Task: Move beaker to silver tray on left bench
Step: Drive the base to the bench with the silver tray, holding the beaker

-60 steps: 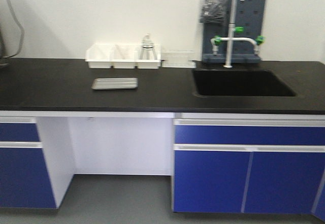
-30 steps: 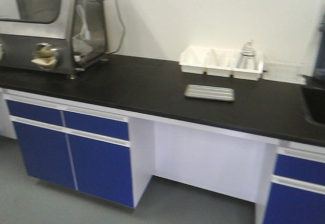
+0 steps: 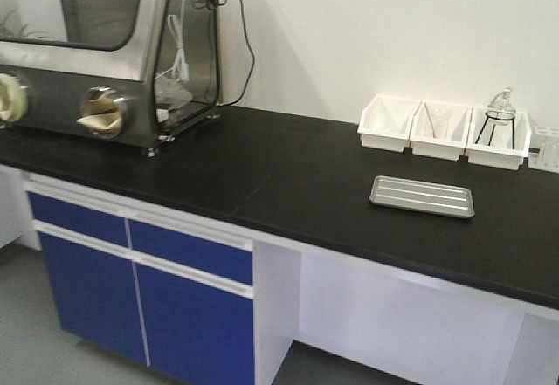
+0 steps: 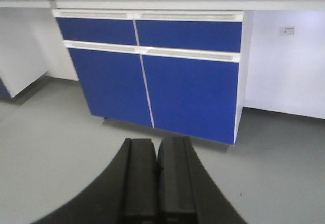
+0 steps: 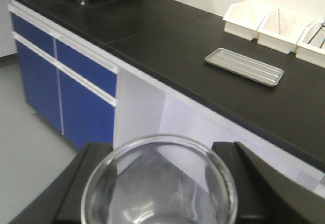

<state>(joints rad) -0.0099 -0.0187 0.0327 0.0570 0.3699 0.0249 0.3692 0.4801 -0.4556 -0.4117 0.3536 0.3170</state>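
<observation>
Right gripper (image 5: 162, 155) clamped on the beaker (image 5: 157, 198) at 6 o'clock of its wrist view; left gripper (image 4: 157, 183) pressed together, empty. Hold glass upright, clear the left bench (image 5: 152, 36) edge, then lower flat onto the silver tray (image 5: 244, 66) at 1 o'clock, short of the white bins (image 5: 277, 28).

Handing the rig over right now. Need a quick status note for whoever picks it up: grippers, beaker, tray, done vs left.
Left gripper: shut, empty, facing the blue cabinet doors.
Right gripper: shut on the beaker, which is upright, in the air and short of the bench edge.
Silver tray: flat on the left bench, nothing on it, in front of the white bins.
Done: beaker is in hand and the tray is in view.
Left: bring the beaker over the tray, lower it, release, back off.
</observation>
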